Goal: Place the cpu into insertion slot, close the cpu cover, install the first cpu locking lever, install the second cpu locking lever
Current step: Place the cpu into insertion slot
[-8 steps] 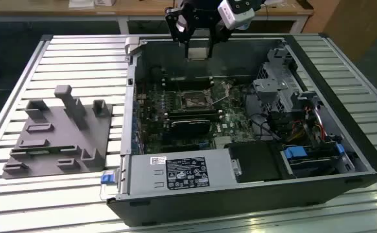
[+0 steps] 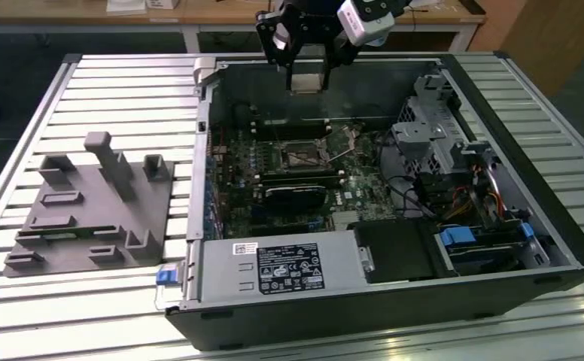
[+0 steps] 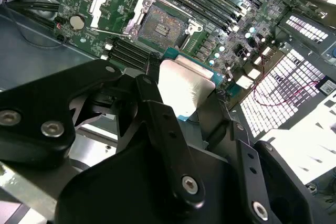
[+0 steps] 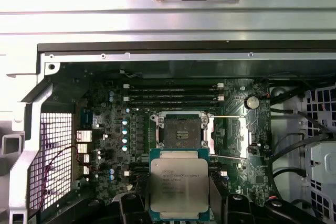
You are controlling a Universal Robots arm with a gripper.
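My gripper (image 2: 307,81) hangs above the far side of the open computer case, shut on the cpu (image 4: 178,184), a flat square chip with a silvery top and a green edge. In both wrist views the black fingers (image 3: 152,95) clamp the chip (image 3: 186,85) by two opposite sides. The insertion slot (image 4: 181,132) lies bare on the green motherboard just beyond the chip, which is held apart from it; it also shows as a dark square (image 2: 300,156) in the exterior view. The cpu cover (image 3: 100,4), a thin silvery frame, is swung open beside the slot (image 3: 163,22).
Long black memory slots (image 4: 173,93) run beside the socket. A grey power supply box (image 2: 292,267) fills the case's near end, with a drive cage and cables (image 2: 442,150) on the exterior view's right. A grey fixture block (image 2: 86,210) sits on the slatted table (image 2: 121,98).
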